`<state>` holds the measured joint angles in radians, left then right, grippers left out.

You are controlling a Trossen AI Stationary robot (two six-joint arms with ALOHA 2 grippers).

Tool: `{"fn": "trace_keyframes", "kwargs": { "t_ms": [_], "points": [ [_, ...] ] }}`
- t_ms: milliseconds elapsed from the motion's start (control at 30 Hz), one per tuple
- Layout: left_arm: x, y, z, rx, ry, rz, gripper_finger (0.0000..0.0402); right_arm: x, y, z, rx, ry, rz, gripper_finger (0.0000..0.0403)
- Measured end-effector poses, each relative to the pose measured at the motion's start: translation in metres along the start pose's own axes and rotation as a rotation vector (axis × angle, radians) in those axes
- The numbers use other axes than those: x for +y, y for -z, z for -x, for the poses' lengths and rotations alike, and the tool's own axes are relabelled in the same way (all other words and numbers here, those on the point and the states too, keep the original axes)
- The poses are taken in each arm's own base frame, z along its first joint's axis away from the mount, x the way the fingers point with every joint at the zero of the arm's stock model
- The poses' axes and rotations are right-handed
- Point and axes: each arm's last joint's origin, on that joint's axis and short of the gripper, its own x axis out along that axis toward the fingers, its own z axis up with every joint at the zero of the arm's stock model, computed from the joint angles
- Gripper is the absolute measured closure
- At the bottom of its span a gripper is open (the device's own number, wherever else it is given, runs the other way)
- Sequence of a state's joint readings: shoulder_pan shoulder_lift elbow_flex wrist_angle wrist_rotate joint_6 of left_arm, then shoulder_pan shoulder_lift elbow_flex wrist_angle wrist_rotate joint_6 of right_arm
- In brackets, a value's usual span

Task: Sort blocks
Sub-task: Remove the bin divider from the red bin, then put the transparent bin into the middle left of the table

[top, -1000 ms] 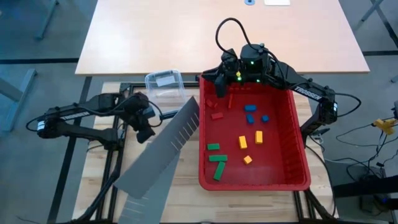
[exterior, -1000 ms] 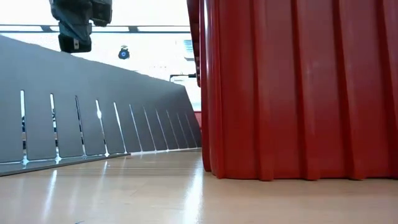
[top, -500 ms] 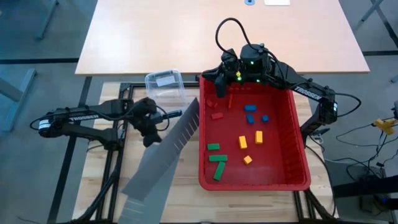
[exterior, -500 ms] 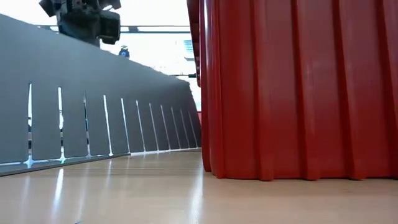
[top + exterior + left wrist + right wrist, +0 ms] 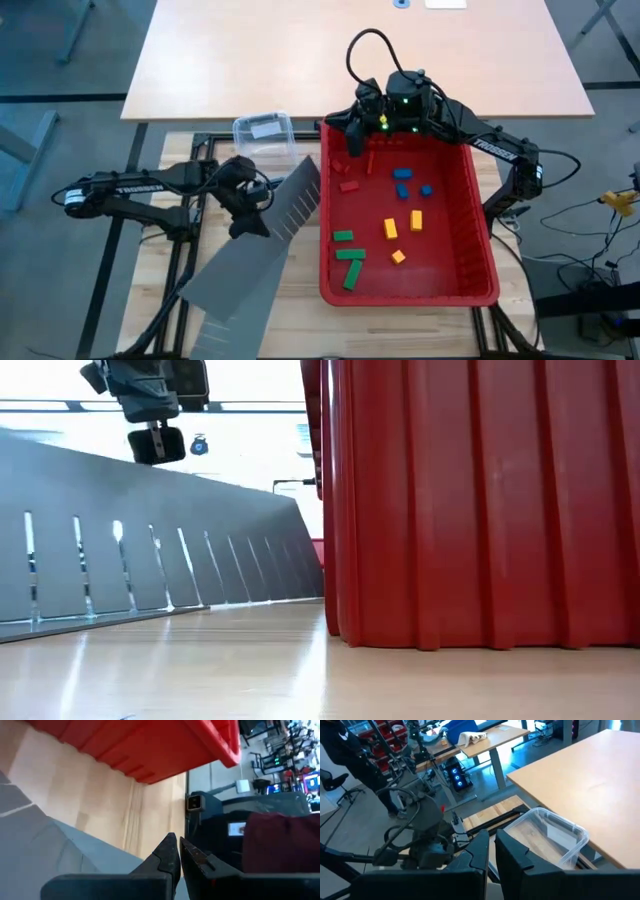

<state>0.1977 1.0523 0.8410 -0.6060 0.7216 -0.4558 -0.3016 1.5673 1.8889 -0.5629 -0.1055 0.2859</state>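
The blocks lie loose in a red bin: red ones at its far left, blue ones at the far middle, yellow ones in the centre, green ones at the near left. A long grey slotted panel slants from the table up against the bin's left wall. My left gripper is shut, over the panel's left long edge. My right gripper is shut above the bin's far left corner, with nothing between its fingers. My left gripper has its shut fingers slanting down just over the grey panel's upper face, near its left long edge. I cannot tell whether they touch it.
A small clear tub stands on the table beyond the panel's far end. A second grey slotted panel lies at the near edge. In the low view the bin's ribbed wall fills the right half. A light wooden table stands behind.
My left gripper has moved toward the bin, tipping its fingers further down. The grey panel rose steeper against the bin half a second ago and has now sunk back to a flatter slant.
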Motion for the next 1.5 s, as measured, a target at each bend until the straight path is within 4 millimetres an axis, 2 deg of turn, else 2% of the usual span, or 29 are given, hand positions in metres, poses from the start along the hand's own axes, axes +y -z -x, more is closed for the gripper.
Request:
{"fn": "trace_keyframes", "kwargs": {
  "t_ms": [167, 400, 500, 733, 967, 1167, 1333, 1500],
  "points": [
    [0.005, 0.0, -0.005, 0.003, -0.085, 0.004, 0.0401, 0.0, 0.0, 0.0, 0.0, 0.0, -0.001, 0.0389],
    [0.021, 0.017, 0.007, 0.023, -0.568, 0.093, 0.0401, 0.0, 0.0, 0.0, -0.001, 0.0, -0.001, 0.0389],
    [0.025, 0.025, 0.01, 0.089, -0.646, 0.109, 0.0401, 0.0, 0.0, 0.0, 0.0, 0.001, 0.0, 0.0389],
    [0.036, 0.033, 0.004, 0.111, -0.658, 0.142, 0.0401, 0.0, 0.0, 0.0, -0.001, 0.001, 0.009, 0.0389],
    [0.048, 0.038, -0.017, 0.085, -0.423, 0.189, 0.0401, 0.0, 0.0, 0.0, -0.001, 0.001, 0.007, 0.0389],
    [0.049, 0.038, -0.018, 0.087, -0.424, 0.175, 0.0401, 0.0, 0.0, 0.0, -0.001, 0.001, 0.006, 0.0389],
    [0.039, 0.028, -0.012, 0.048, -0.438, 0.135, 0.0401, 0.0, 0.0, 0.0, -0.001, 0.001, 0.006, 0.0389],
    [0.011, 0.002, 0.009, -0.097, -0.481, 0.009, 0.0401, 0.0, 0.0, 0.0, -0.001, 0.002, 0.008, 0.0389]
  ]
}}
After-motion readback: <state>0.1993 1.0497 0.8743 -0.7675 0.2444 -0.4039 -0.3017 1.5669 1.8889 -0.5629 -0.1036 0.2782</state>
